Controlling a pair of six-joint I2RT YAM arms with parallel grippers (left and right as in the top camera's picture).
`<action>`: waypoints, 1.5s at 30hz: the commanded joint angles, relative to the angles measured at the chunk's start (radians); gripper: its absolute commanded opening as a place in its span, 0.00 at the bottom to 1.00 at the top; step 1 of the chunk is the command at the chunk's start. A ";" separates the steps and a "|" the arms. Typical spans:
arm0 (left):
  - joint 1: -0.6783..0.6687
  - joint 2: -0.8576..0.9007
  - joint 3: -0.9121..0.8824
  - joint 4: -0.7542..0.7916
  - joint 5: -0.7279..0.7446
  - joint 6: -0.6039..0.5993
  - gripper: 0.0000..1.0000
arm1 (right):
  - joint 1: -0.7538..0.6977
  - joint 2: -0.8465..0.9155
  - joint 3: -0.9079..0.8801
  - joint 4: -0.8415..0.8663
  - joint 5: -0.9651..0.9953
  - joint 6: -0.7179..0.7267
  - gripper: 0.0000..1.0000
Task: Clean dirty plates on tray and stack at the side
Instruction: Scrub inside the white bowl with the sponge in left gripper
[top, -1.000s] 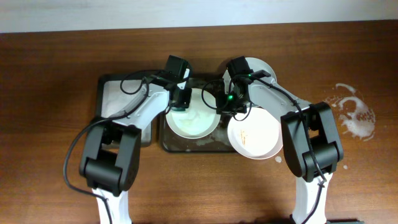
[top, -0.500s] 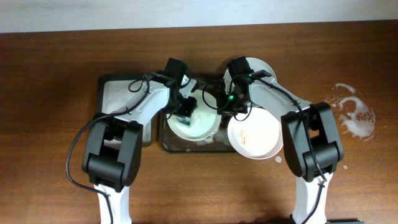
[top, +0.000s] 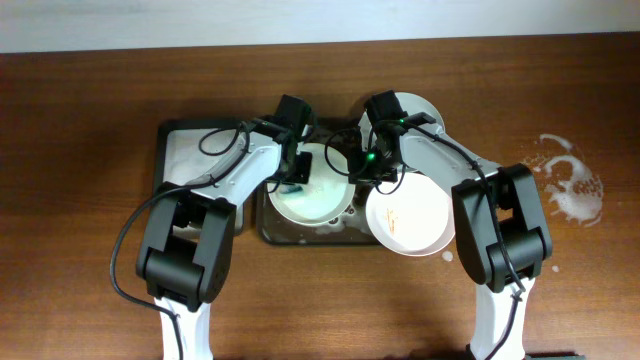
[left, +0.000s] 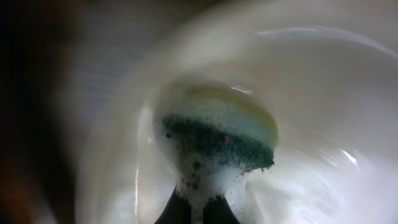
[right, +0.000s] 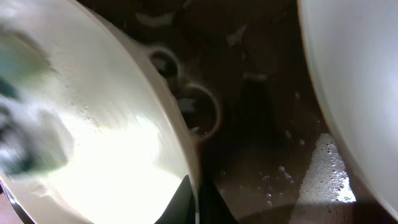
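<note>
- Mint plate (top: 318, 200) lies in the tray (top: 300, 236), just left of the cream plate (top: 410, 215).
- The left gripper (top: 293, 183) is pressed together on a sponge (left: 219, 138), green below and yellow on top. The sponge is held against the inside of the mint plate.
- In the left wrist view only the gripper's dark tips show at the bottom edge, half buried in suds. The plate around the sponge is a pale blur.
- The right gripper (top: 352, 172) pinches the mint plate's right rim. Its wrist view cuts the fingers off at the bottom edge, and the plate's left part is smeared.
- The cream plate carries small orange-brown smudges and covers the tray's right end. Its lower edge reaches out over the counter (top: 90, 90).
- A white plate (top: 425, 105) at the far side is mostly hidden under the right arm.
- Little of the tray shows from above, mainly its wet near edge. The right wrist view shows a dark, wet floor with foam specks between two plates.
- A side tray (top: 185, 150) with a pale inside lies left of the tray, partly under the left arm.
- The counter is brown wood grain, with a splash of white foam (top: 570, 188) well to the right.
- A pale wall (top: 320, 20) runs along the far edge.
</note>
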 joint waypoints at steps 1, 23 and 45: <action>0.022 0.066 -0.025 -0.002 -0.333 -0.150 0.01 | 0.002 0.011 -0.001 0.003 -0.024 -0.003 0.04; 0.008 0.094 0.249 -0.241 0.247 0.143 0.00 | 0.002 0.011 -0.001 0.004 -0.024 -0.006 0.04; 0.005 0.219 0.275 -0.378 -0.367 -0.084 0.01 | 0.002 0.011 -0.001 0.005 -0.024 -0.006 0.04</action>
